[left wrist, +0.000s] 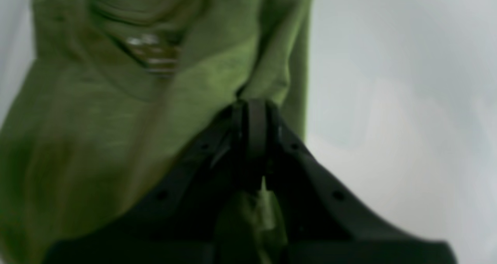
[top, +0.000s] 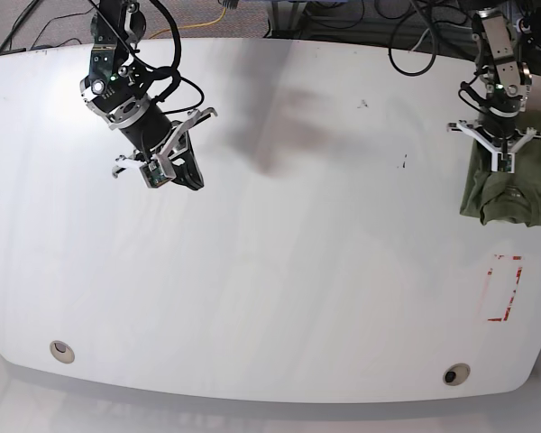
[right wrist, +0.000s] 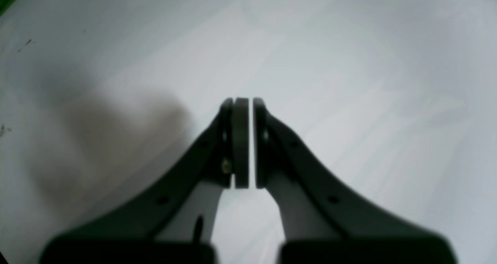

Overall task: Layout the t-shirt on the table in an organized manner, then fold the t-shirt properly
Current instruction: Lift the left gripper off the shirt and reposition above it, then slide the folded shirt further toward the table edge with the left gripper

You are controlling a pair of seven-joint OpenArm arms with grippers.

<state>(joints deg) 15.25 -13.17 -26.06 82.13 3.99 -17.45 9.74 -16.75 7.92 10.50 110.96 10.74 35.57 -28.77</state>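
Note:
The olive-green t-shirt (top: 508, 191) lies bunched at the table's (top: 279, 271) right edge. My left gripper (top: 499, 165) is over its upper end. In the left wrist view the t-shirt (left wrist: 116, 112) fills the left half, collar and neck label toward the top. There the left gripper (left wrist: 254, 105) is shut on a fold of the cloth, and more green cloth shows between the fingers lower down. My right gripper (top: 174, 174) hangs over the table's back left, far from the shirt. The right wrist view shows the right gripper (right wrist: 250, 101) shut with nothing in it, above bare table (right wrist: 349, 62).
A red dashed rectangle (top: 503, 289) is marked on the table just in front of the shirt. Two round grommet holes (top: 62, 350) (top: 455, 373) sit near the front edge. Small black specks (top: 402, 162) dot the surface. Cables (top: 415, 41) run along the back edge.

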